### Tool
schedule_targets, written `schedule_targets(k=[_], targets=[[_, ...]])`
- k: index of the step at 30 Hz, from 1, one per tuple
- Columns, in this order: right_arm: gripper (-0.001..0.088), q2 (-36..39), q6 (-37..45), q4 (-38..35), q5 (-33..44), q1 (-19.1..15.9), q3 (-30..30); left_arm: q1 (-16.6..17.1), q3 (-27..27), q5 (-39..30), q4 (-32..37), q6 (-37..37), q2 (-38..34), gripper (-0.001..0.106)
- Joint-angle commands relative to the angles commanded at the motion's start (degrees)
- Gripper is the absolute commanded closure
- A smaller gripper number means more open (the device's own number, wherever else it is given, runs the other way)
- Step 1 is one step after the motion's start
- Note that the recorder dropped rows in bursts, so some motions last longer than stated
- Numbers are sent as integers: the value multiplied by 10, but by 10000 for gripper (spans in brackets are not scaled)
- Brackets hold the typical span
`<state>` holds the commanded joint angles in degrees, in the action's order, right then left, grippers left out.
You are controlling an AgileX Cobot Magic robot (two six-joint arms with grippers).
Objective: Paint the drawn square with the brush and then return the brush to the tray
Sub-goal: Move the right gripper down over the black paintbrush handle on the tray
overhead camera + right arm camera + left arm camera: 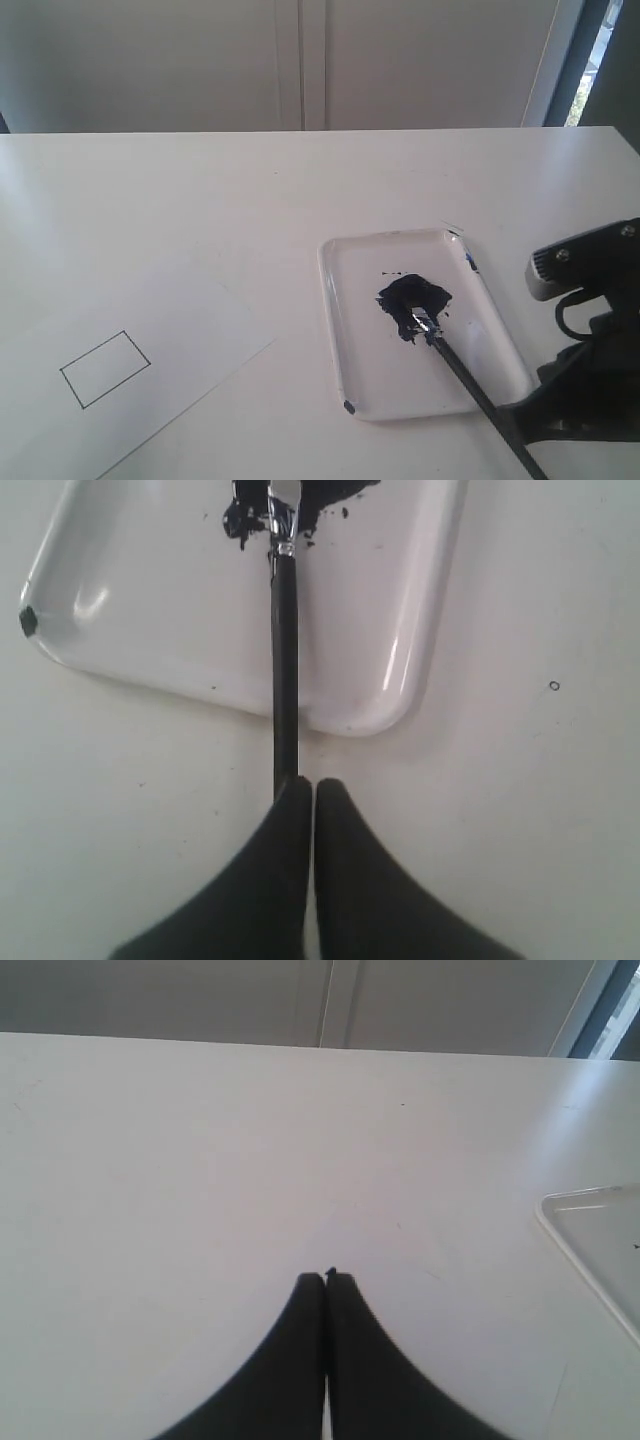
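a: exterior: the brush (455,365), light and stiff, is lying with wet bristles in the tray (352,350), handle overhanging its rim.
b: left wrist: the left gripper (327,1280) is idling closed, empty, away from the tray.
a: right wrist: the right gripper (312,785) is sitting closed at the dry handle end, the sensible hold; grip unclear.

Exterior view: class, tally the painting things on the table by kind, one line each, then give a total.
Paper sheet: 1
Drawn square: 1
Tray: 1
Paint puddle: 1
Brush: 1
Total: 5
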<state>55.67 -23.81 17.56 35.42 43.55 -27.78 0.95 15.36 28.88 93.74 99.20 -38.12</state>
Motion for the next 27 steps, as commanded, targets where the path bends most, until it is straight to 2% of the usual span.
schedule_targets(k=[5,8,27], targets=[[533,14,26,-29,-9,0,0,0,-5,1,1,1,0,1053],[439,25,52,-51,-7,0,0,0,-5,3,1,1,0,1053],[436,147,124,-66,3,0,0,0,-5,7,1,1,0,1053]])
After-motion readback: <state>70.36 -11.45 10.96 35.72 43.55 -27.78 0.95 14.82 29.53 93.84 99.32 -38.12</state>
